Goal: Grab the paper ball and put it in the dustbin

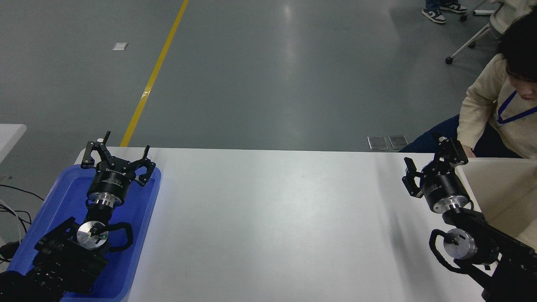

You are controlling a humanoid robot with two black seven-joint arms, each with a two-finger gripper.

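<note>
The cream-beige dustbin (503,188) stands at the table's right edge, partly cut off by the picture. No paper ball shows anywhere in this view. My right gripper (430,161) hangs open and holds nothing, over the table's far right, just left of the dustbin's near wall. My left gripper (117,157) is parked open over the far end of the blue tray at the lower left.
A shallow blue tray (138,235) lies along the table's left edge under the left arm. A person in a cream sweater (486,105) leans in at the far right, a hand near the dustbin's far rim. A wheeled chair (474,40) stands behind.
</note>
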